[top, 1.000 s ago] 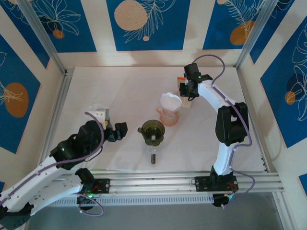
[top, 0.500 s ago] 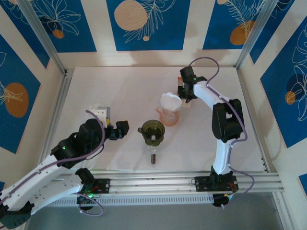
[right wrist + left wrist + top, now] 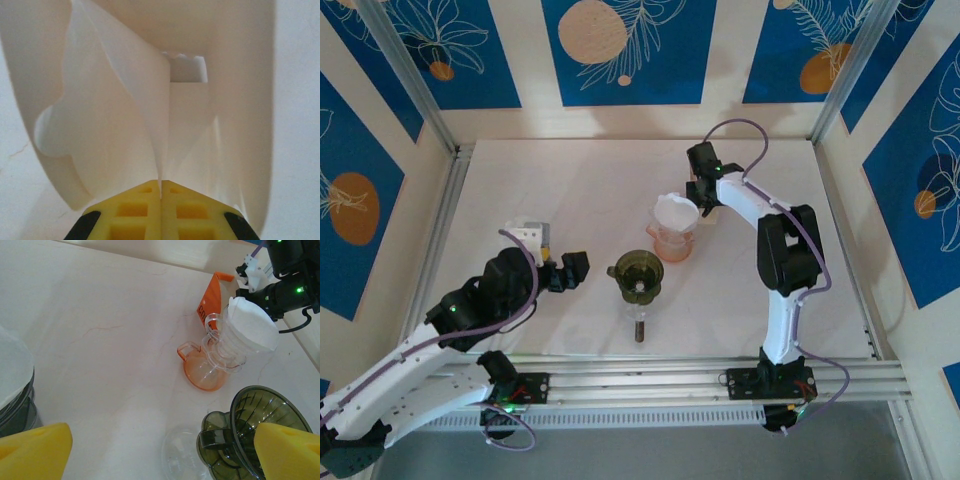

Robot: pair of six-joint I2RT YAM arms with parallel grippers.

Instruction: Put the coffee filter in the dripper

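Orange carton [image 3: 206,304], standing on the pale table [image 3: 100,340] — blue leaf-print wall panels [image 3: 620,50] behind.

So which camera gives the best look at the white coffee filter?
Left wrist: the whole coffee filter shows, sitting in the orange dripper. Right wrist sees another filter's paper close up, pinched between the right fingers. Top external shows the dripper's filter small, from above.

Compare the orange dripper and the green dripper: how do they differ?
The orange dripper is pale; the green dripper is dark olive. The orange dripper holds a white paper filter; the green dripper is empty. The orange dripper stands nearer the right gripper than the green dripper. Both are upright cones.
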